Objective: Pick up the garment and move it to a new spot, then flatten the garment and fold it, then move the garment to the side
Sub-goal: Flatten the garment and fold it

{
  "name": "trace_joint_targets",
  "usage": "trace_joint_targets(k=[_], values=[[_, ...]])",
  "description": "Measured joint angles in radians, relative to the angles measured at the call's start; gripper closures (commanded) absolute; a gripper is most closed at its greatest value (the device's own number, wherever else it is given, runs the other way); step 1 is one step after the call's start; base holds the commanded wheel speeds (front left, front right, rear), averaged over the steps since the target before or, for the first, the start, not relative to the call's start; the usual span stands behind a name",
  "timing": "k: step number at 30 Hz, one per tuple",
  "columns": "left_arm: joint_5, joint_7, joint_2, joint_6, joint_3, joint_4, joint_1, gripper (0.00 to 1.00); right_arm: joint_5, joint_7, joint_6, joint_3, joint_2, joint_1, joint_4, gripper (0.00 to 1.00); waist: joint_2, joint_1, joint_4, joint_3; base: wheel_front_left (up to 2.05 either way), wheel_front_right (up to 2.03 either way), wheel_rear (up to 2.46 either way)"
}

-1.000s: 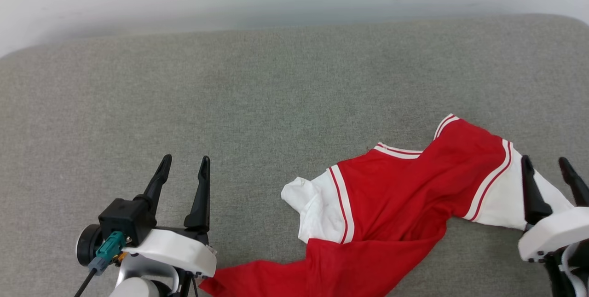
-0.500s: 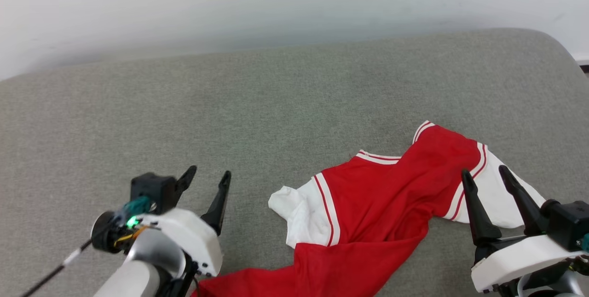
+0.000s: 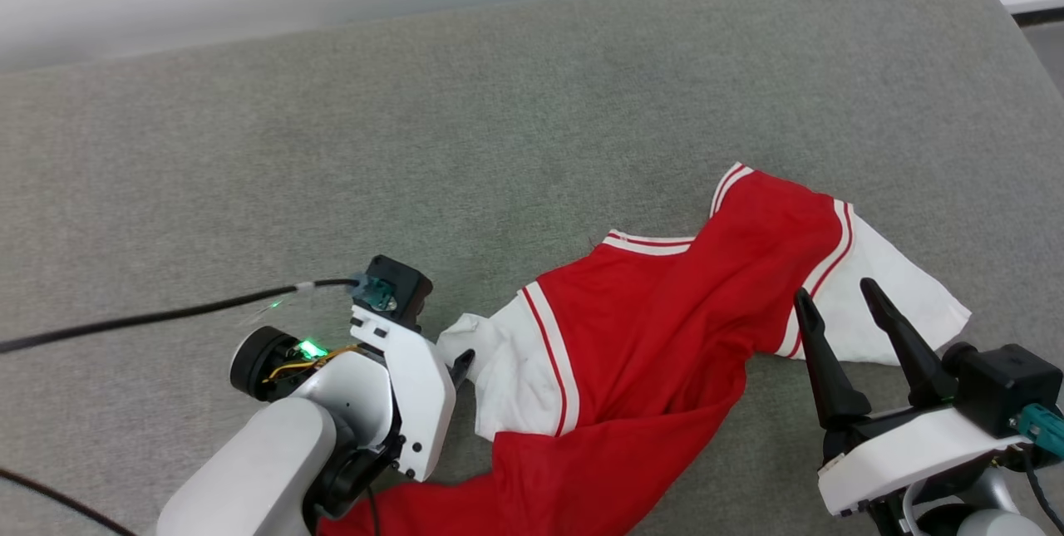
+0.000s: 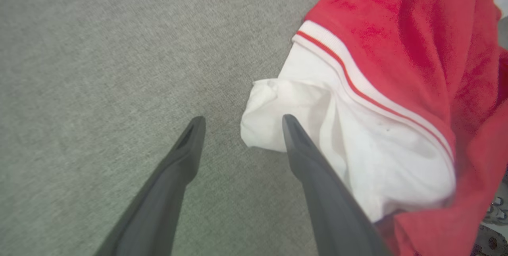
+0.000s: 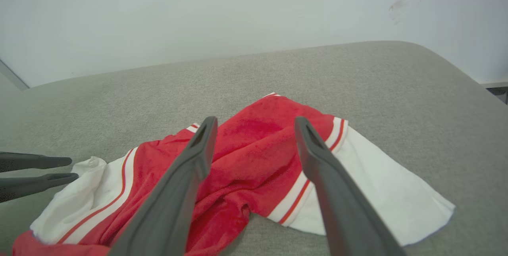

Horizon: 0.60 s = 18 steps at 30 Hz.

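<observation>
The garment [image 3: 665, 336] lies crumpled on the grey fabric surface [image 3: 416, 104], between the two grippers. The left gripper [image 4: 242, 118] is spread wide and holds nothing. The end of one white sleeve [image 4: 357, 149] is just at one of its fingertips; whether they touch I cannot tell. The right gripper [image 3: 834, 288] is also spread and empty, over the other sleeve [image 3: 906, 303], with the red body ahead of its fingers.
</observation>
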State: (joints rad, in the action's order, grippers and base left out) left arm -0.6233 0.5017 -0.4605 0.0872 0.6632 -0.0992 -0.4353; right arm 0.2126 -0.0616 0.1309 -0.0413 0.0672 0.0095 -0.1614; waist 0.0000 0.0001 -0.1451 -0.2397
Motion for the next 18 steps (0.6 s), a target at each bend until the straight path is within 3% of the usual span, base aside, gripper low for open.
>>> trace_joint_targets(k=[7,8,10,14,18], values=[[0.042,0.184,-0.002,-0.068,0.117,-0.082,-0.098,0.00,0.011,0.022,0.000,-0.009,-0.004,-0.023,0.025,0.00,0.0000,0.0000,-0.032,-0.038,0.00,0.00,0.00],[0.043,0.204,-0.001,-0.077,0.130,-0.088,-0.109,0.13,0.014,0.023,0.000,-0.008,-0.004,-0.024,0.028,0.00,0.0000,0.0000,-0.034,-0.038,0.00,0.00,0.00],[0.052,0.240,0.000,-0.093,0.153,-0.096,-0.126,1.00,0.018,0.027,0.000,-0.003,-0.004,-0.025,0.033,0.00,0.0000,-0.0001,-0.036,-0.037,0.00,0.00,0.00],[0.055,0.256,0.012,-0.104,0.172,-0.112,-0.132,1.00,0.026,0.031,0.000,0.002,-0.005,-0.025,0.042,0.00,0.0000,0.0000,-0.039,-0.027,0.00,0.00,0.00],[0.056,0.199,0.013,-0.081,0.159,-0.118,-0.112,1.00,0.030,0.030,0.000,0.018,-0.006,-0.021,0.050,0.00,0.0000,0.0000,-0.034,-0.009,0.00,0.00,0.00]])
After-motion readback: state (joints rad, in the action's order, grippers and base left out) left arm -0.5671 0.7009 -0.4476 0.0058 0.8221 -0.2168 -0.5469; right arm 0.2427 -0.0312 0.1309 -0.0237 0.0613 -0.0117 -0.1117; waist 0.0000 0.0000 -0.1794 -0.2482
